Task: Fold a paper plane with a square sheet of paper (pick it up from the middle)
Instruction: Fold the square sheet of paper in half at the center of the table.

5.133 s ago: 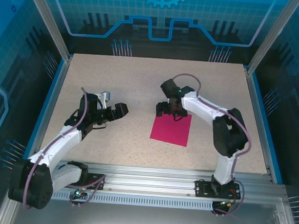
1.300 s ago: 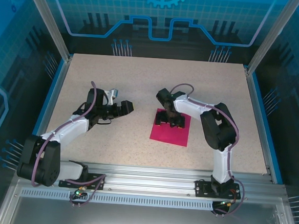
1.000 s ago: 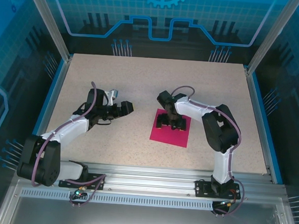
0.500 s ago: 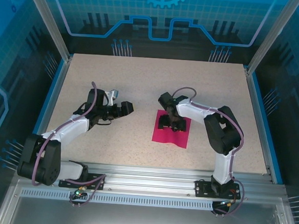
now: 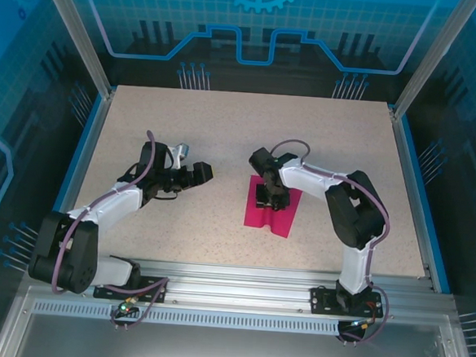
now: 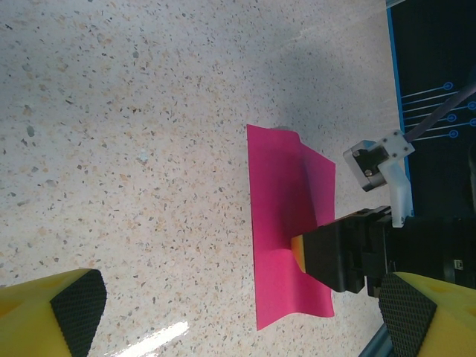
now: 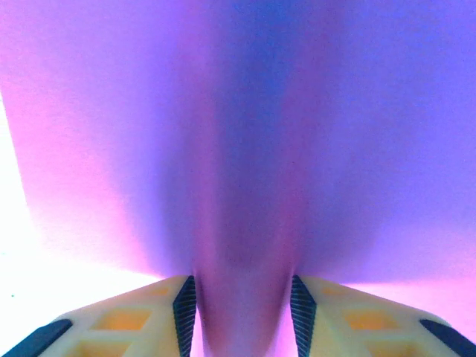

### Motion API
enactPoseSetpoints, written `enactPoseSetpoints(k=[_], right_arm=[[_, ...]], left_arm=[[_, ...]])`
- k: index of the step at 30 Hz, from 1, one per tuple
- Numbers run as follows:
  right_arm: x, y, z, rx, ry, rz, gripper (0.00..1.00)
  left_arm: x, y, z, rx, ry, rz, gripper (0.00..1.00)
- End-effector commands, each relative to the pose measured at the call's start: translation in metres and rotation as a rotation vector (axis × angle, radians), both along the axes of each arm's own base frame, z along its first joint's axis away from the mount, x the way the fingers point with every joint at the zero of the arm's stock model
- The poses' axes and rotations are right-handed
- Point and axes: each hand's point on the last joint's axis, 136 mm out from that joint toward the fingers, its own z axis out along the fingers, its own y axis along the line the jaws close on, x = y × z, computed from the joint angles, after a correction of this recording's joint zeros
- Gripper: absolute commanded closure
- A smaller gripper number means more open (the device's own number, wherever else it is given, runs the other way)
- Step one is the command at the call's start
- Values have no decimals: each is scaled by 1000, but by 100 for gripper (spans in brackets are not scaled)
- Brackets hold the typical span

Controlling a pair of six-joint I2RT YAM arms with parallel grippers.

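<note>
The task was barely begun: the sheet (image 5: pixel 272 222) lay on the table (image 5: pixel 225 129) right of centre, with no crease pressed into it and no plane shape yet. Every fold was left to do, by my reckoning. What had been reached was the pick-up from the middle. The right gripper (image 5: pixel 271 200) stood on the sheet's centre, and the paper was humped there, its far and near edges lifting off the table. In the right wrist view the pads (image 7: pixel 184 305) were drawn in narrow, a raised ridge of pink pinched between them and touching both (a grip on paper alone, not on the table). The left gripper (image 5: pixel 203 171) hung well apart to the left, fingers spread wide, holding and touching nothing.
</note>
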Motion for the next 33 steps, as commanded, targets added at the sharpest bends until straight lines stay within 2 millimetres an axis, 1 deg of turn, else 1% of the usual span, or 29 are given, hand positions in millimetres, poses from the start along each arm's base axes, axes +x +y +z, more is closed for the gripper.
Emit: enactPoseSetpoints(k=[1,5,7,10,13,18,20,21,23,27,29,31,33], right_arm=[[-1,5,21,23,-23,18,63],[0,8,33,52,-49,20,68],[2,12,42,82,-72,24,74],[3,18,59,135,-101,28,74],[4,35,82,262,-137,46,73],[5,70,130,535,-210,76,70],[4,78,139,611,-222,76,69],[4,80,139,640,-222,70,68],[5,77,127,651,-208,35,66],[-1,58,81,609,-139,-49,65],[-4,47,61,573,-120,-84,64],[-9,36,45,543,-100,-113,61],[-12,29,37,534,-92,-121,58]], left_arm=[[-1,-4,3,0,-2,-31,1],[-1,-4,4,1,-4,-31,1],[-2,-4,4,1,-1,-29,2],[-1,-3,4,2,-2,-26,1],[-1,-3,5,3,-3,-23,2],[1,-3,14,-8,-17,-13,2],[1,-4,18,-13,-26,-12,1],[2,-4,21,-15,-31,-11,2],[1,-4,23,-22,-32,-12,1],[-2,-9,27,-37,-36,-30,2],[-4,-13,28,-35,-41,-45,2],[-7,-20,28,-32,-42,-70,1],[-11,-27,28,-29,-39,-91,1]])
